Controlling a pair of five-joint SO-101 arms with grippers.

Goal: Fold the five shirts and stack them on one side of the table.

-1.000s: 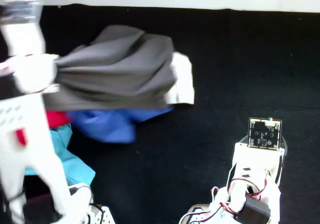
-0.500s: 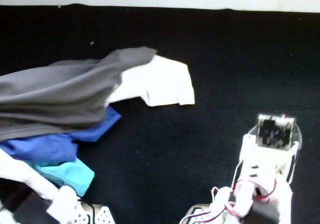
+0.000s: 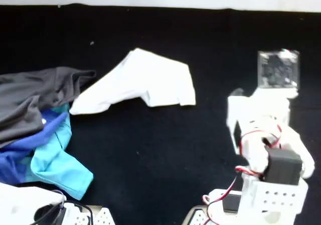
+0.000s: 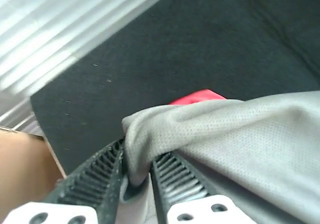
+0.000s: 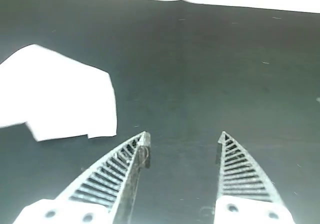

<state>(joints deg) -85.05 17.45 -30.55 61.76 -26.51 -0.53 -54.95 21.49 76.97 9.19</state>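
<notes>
At the left edge of the high view a grey shirt point(image 3: 35, 92) lies crumpled over a blue shirt point(image 3: 22, 154) and a turquoise shirt point(image 3: 60, 167). All of it looks light, limp and quick to bunch, so a pinch at a hem or shoulder corner should lift more cleanly than one at mid-panel.

The left wrist view supplies the grip. The left gripper point(image 4: 136, 151) is clamped on a fold of the grey shirt, with a red cloth point(image 4: 200, 96) peeking out beyond it.

At upper centre of the high view a white shirt point(image 3: 145, 82) lies partly folded on the black table point(image 3: 200, 34), its left end close against the heap.

At lower right stands the right arm point(image 3: 266, 139). Its wrist view shows the right gripper point(image 5: 184, 135) spread wide, grasping nothing, above bare table just beside the white shirt's corner.
</notes>
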